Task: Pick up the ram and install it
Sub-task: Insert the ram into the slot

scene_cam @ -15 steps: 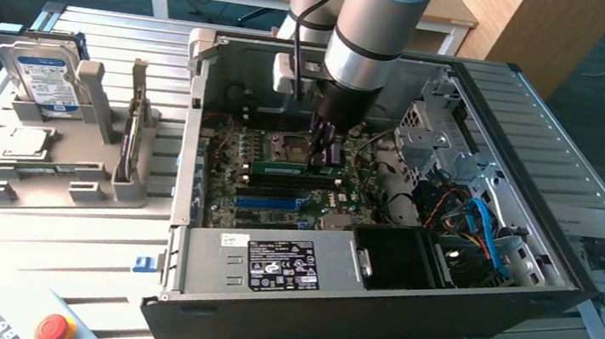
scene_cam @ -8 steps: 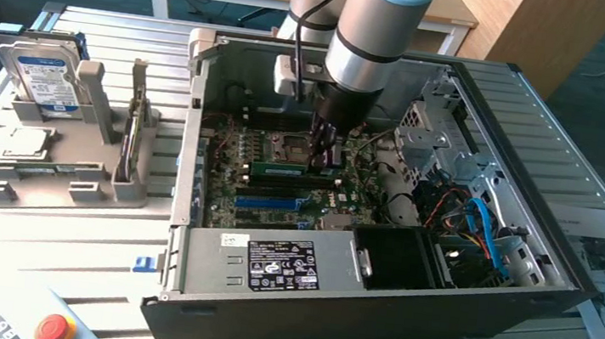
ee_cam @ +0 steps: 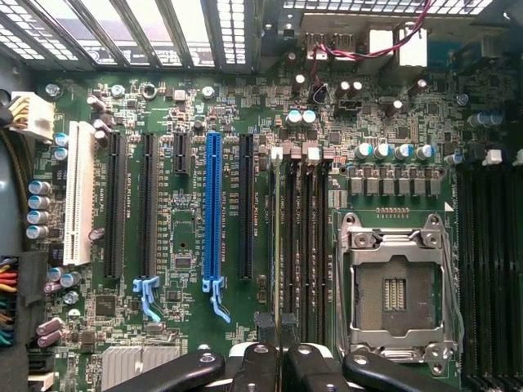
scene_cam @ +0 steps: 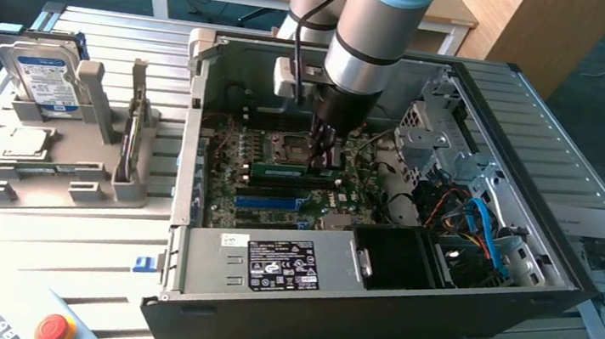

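The ram (ee_cam: 279,237) stands on edge along the memory slots (ee_cam: 306,245) of the green board, between the long blue slot (ee_cam: 213,212) and the processor socket (ee_cam: 394,286). I cannot tell whether it is pressed fully home. My end effector (ee_cam: 277,327) is clamped on it, one finger against each flat side. In the exterior view my arm reaches straight down into the open computer case (scene_cam: 377,315). Well apart, toward the exterior view's left, a hard drive (scene_cam: 45,76) stands upright in a grey holder (scene_cam: 63,168) on the bench (scene_cam: 67,228).
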`<state>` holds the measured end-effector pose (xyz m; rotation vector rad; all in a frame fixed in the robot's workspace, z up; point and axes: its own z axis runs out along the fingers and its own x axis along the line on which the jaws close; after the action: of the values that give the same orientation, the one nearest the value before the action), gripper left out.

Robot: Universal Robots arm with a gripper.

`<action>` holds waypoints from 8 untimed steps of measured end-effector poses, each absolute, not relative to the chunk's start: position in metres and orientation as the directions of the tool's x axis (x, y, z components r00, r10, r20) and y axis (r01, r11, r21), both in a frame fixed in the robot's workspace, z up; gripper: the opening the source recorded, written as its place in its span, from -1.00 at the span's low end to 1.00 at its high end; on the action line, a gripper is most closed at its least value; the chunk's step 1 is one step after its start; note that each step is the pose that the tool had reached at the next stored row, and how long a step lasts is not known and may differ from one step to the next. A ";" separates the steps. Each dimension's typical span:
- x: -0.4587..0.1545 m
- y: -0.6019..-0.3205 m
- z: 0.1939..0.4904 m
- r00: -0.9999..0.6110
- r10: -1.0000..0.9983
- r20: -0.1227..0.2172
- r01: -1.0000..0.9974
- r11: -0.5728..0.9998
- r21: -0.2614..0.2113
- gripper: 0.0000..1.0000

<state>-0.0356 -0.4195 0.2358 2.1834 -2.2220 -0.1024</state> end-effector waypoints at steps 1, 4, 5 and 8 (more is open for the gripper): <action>-0.036 -0.419 0.236 -0.019 -0.999 -0.028 -0.998 0.017 0.064 -0.76; -0.036 -0.419 0.235 -0.018 -0.999 -0.028 -0.998 0.017 0.064 -0.76; -0.036 -0.419 0.235 -0.018 -0.999 -0.028 -0.998 0.017 0.064 -0.76; -0.034 -0.419 0.235 -0.019 -0.999 -0.029 -0.998 0.017 0.064 -0.76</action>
<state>-0.0338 -0.4194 0.2350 2.1834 -2.2222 -0.1025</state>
